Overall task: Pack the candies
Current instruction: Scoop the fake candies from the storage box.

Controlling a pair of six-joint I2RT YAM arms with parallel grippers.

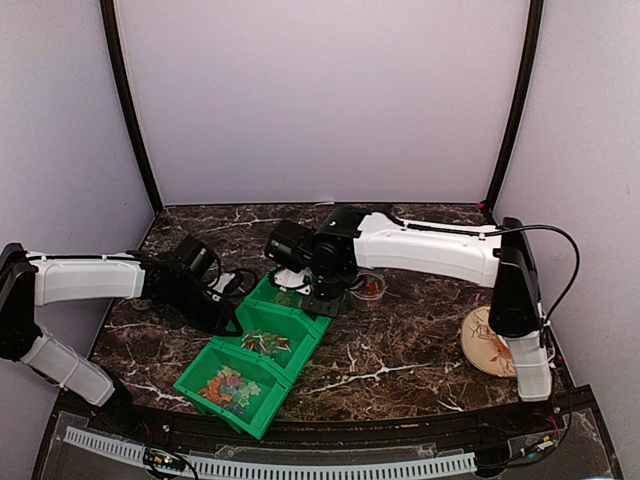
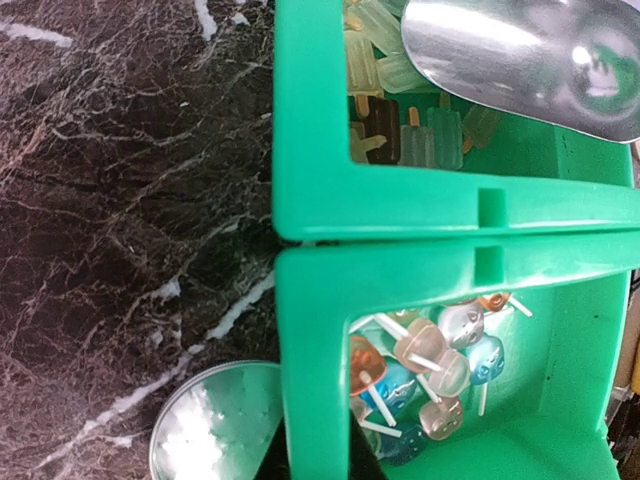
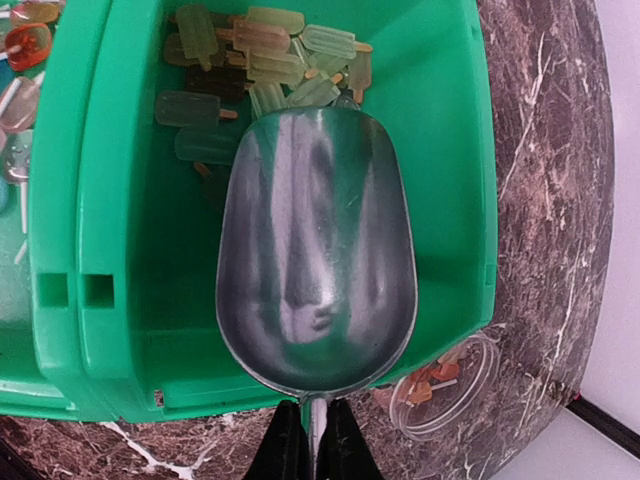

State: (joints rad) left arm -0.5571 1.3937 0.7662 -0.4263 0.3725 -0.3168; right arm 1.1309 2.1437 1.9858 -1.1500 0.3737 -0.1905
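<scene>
Candies: popsicle-shaped sweets (image 3: 265, 55) are heaped at the far end of the far bin (image 3: 450, 200), just past the scoop's lip.
Scoop (image 3: 315, 260): empty, resting inside that bin.
Right gripper (image 3: 312, 445): clamped tight on the scoop handle.
Left gripper (image 2: 305, 465): nearly closed, apparently pinching the middle bin (image 2: 310, 350) wall.
Risk: a shallow push could jam the sweets against the wall instead of loading them.
Views: only the right wrist shows the clear cup (image 3: 445, 385); both wrists show the lollipops (image 2: 430, 360).

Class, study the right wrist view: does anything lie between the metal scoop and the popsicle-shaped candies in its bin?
Nothing visible does. The empty scoop, held by the right gripper, points into the green bin, its front lip reaching the candies heaped at the far end.
</scene>
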